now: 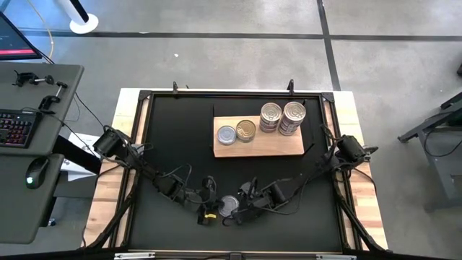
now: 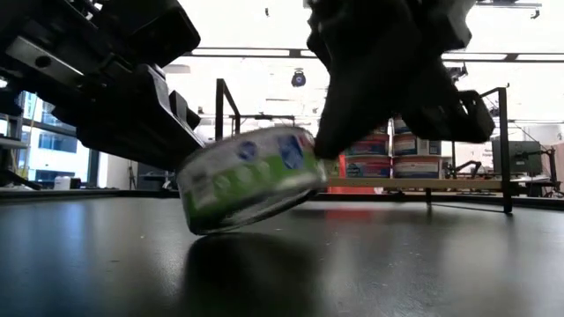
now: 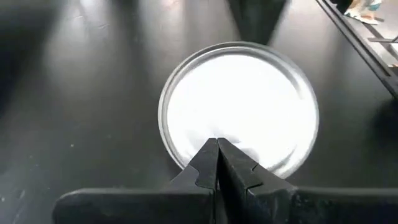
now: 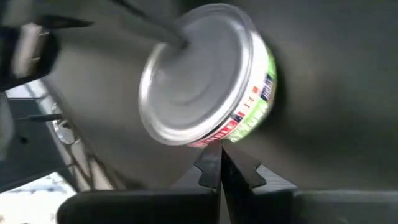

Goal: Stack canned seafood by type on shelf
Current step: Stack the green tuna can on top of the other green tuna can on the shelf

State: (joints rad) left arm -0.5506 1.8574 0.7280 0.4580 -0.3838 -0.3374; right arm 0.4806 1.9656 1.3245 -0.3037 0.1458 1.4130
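Low view shows us the can [image 2: 251, 176] tilted on the black mat [image 2: 423, 264], lower centre; both grippers, left [image 3: 217, 152] and right [image 4: 220, 160], have fingers pressed together, probably levering it up for the shelf [image 1: 258, 141].

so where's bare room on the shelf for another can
The wood shelf is bare along its near right part, in front of the two tall can stacks. Its left end holds two single cans. The near mat is crowded: both claws flank a tilted can.
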